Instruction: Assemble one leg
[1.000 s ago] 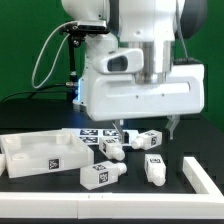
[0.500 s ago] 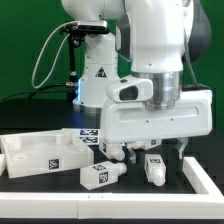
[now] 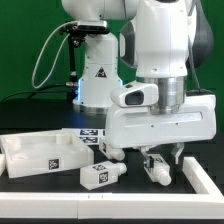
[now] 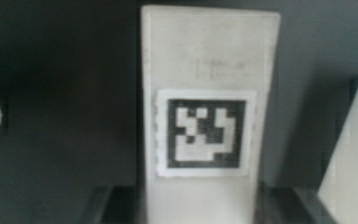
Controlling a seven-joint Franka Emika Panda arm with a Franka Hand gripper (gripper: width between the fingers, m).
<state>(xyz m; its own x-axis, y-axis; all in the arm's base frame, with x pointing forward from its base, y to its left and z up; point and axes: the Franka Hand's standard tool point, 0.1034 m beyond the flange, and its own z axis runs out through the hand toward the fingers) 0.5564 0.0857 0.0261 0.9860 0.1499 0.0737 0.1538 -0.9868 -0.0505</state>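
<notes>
In the exterior view my gripper is low over the table, with its fingers on either side of a leg lying there. The leg is a short white post with a black-and-white tag. In the wrist view this leg fills the middle, tag facing the camera, and runs between my two dark fingers. A thin dark gap shows on each side, so the gripper is open around the leg. Two more legs lie to the exterior view's left, one at the front and one behind it.
A large white panel with a tag lies at the exterior view's left. The marker board lies behind the legs. A long white bar lies at the right front. A white robot base and cables stand behind.
My gripper has moved to the exterior view's right and come down, from above the legs to straddling the rightmost leg. That leg has shifted and turned slightly; the other parts on the table have not moved.
</notes>
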